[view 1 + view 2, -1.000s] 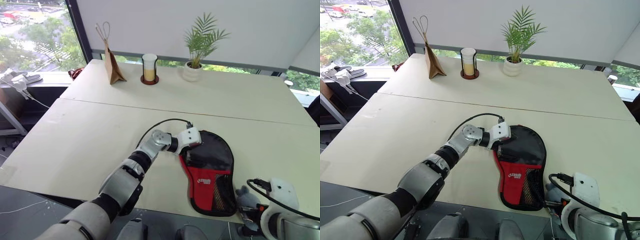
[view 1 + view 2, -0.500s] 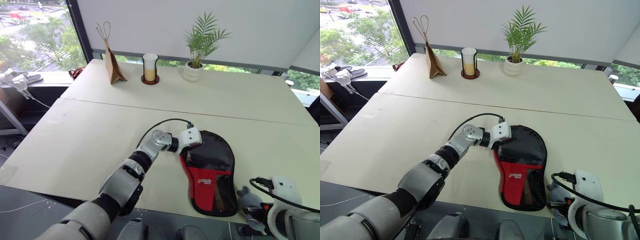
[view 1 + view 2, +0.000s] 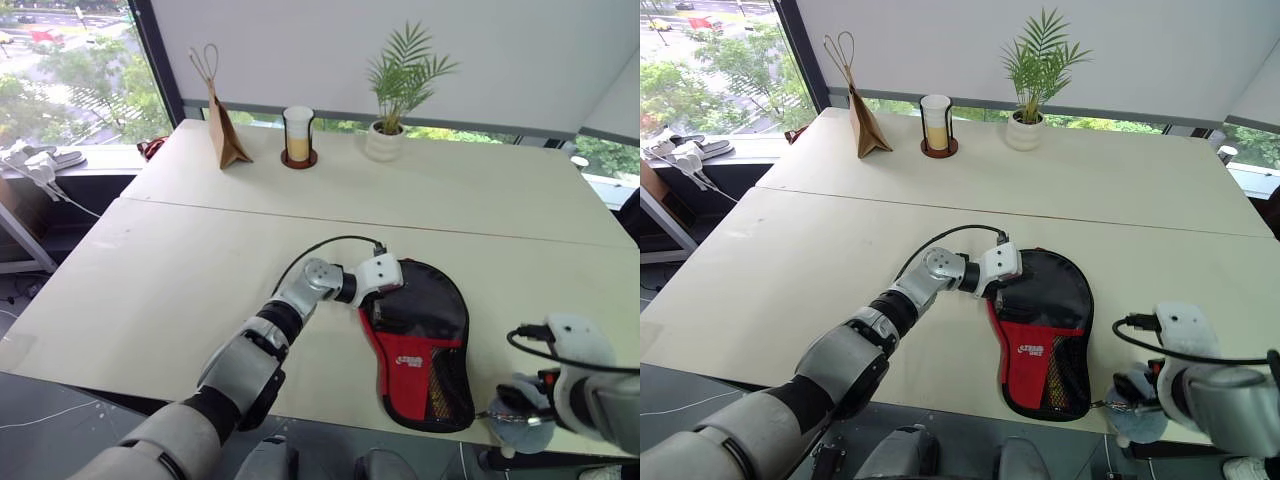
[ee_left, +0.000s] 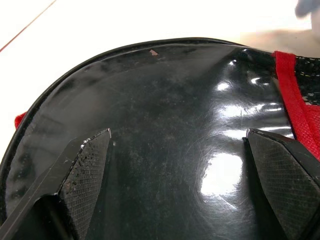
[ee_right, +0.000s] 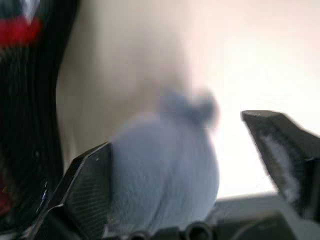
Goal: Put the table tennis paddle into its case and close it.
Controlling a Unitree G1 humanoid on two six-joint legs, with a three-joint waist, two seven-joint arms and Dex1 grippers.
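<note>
- While the case (image 3: 425,350) lies flat at the bench's (image 3: 180,270) near edge, left gripper (image 4: 185,175) rests over its glossy black end, fingers (image 4: 87,172) apart.
- Right gripper (image 5: 192,170): fingers spread, fluffy ball (image 5: 165,175) between them, beside the case.

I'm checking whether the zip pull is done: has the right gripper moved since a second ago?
Yes. The right gripper has lifted and swung outward from the case's near end, toward the table's right corner, jaws now open around the fluffy ball.
</note>
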